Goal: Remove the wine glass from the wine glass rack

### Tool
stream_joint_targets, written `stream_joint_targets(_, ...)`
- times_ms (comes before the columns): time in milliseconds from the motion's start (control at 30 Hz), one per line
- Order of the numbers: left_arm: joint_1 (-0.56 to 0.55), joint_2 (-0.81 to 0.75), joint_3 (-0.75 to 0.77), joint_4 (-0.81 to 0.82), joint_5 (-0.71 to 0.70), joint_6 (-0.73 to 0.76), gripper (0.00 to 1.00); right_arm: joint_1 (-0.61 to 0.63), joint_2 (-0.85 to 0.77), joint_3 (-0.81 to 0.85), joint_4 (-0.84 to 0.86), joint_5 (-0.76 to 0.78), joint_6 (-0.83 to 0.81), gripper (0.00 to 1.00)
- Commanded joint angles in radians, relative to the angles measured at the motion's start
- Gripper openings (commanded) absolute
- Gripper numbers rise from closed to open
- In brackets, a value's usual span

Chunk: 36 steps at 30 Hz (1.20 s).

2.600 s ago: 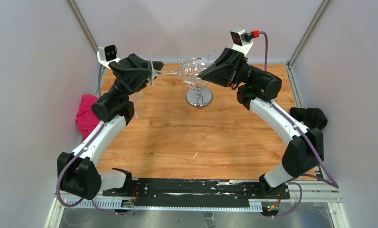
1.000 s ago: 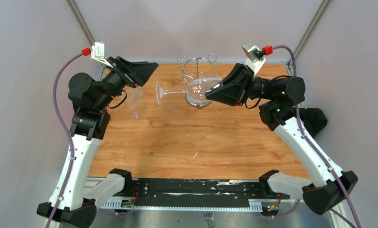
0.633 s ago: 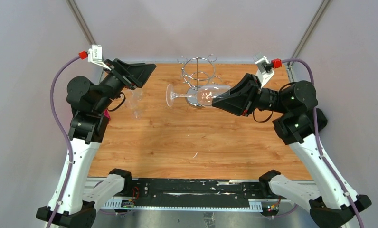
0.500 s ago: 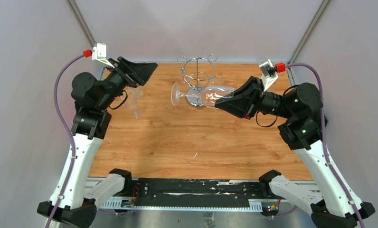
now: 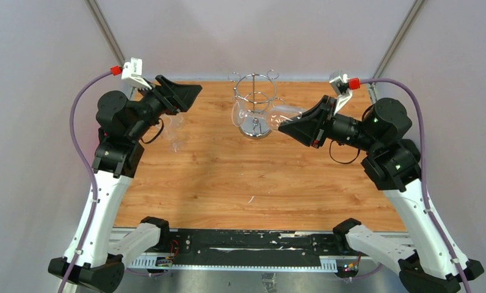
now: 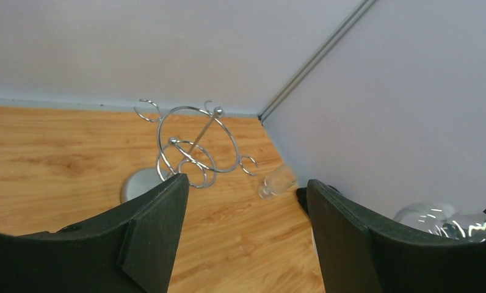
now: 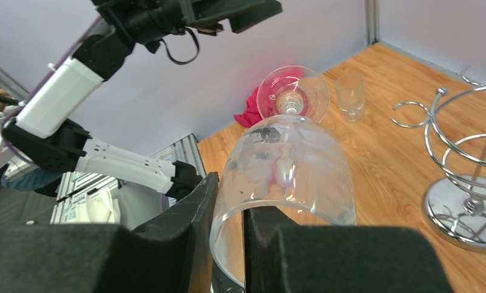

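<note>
My right gripper [image 5: 283,126] is shut on the rim of the clear wine glass [image 5: 276,114]. It holds the glass on its side in the air, foot pointing left, across the front of the chrome wine glass rack [image 5: 254,97]. In the right wrist view one finger [image 7: 188,235] is outside the bowl [image 7: 289,165] and the other inside, with the rack [image 7: 466,152] apart at the right. My left gripper [image 5: 192,93] is open and empty at the back left. In its view [image 6: 245,189] the rack [image 6: 192,143] carries no glass, and the wine glass [image 6: 445,220] shows at the lower right.
A small clear glass [image 5: 174,131] stands on the wooden table [image 5: 228,177] under the left arm; it also shows in the right wrist view [image 7: 350,91] beside a pink cloth [image 7: 250,108]. A black cloth [image 5: 411,151] lies at the right edge. Another small blurred glass [image 6: 277,181] lies beyond the rack.
The right gripper has carried the wine glass away from the left gripper, down and to the right. The left gripper has left the glass's foot and drawn back to the left.
</note>
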Motion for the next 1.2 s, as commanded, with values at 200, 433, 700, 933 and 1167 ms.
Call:
stream_joint_targets(200, -0.004, 0.023, 0.100, -0.090, -0.062, 0.088, 0.77, 0.009, 0.060, 0.164, -0.173, 0.194, -0.157, 0.00)
stream_joint_targets(433, -0.004, 0.078, 0.182, -0.147, -0.141, 0.162, 0.77, 0.008, 0.173, 0.281, -0.253, 0.348, -0.244, 0.00)
stream_joint_targets(700, -0.004, 0.086, 0.163, -0.159, -0.168, 0.179, 0.77, -0.018, 0.242, 0.360, -0.308, 0.488, -0.295, 0.00)
stream_joint_targets(933, -0.004, 0.088, 0.157, -0.167, -0.190, 0.180, 0.77, -0.043, 0.293, 0.432, -0.364, 0.584, -0.319, 0.00)
stream_joint_targets(1167, -0.004, 0.093, 0.155, -0.194, -0.220, 0.195, 0.77, -0.090, 0.361, 0.477, -0.417, 0.656, -0.315, 0.00)
